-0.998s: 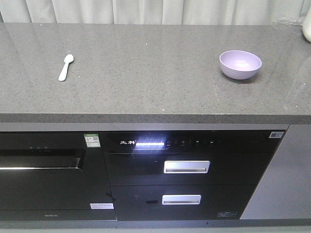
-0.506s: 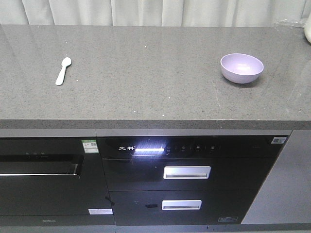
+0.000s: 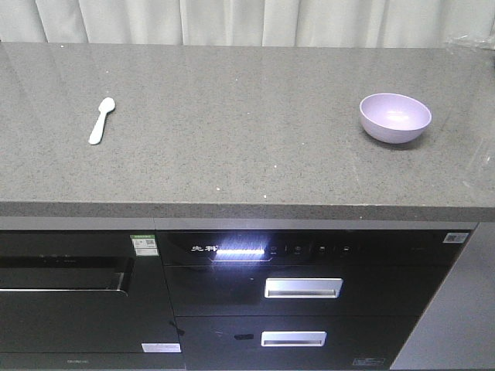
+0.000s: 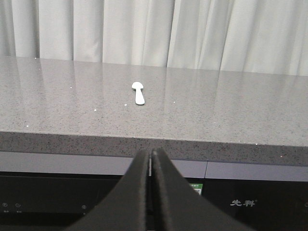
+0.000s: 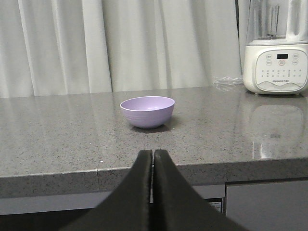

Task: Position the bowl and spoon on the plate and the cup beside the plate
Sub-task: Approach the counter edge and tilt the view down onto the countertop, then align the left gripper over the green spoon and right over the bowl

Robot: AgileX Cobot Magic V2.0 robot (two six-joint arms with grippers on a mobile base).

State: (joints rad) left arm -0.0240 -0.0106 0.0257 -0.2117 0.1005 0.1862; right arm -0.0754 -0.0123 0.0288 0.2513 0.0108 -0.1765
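Front view shifted: the bowl (image 3: 395, 117) and spoon (image 3: 101, 120) are now seen lower than half a second ago, the bowl further right.
Their spacing on the surface (image 3: 232, 100) looks unchanged, so the shift is judged to be camera motion, not handling. The spoon lies well left of the bowl, a blender (image 5: 277, 57) behind and right of it. The left fingers (image 4: 140, 166) are pressed together, pointed at the spoon. The right fingers (image 5: 143, 166), likewise pressed together, are pointed at the bowl. No plate or cup is seen, so arranging is judged not yet begun.
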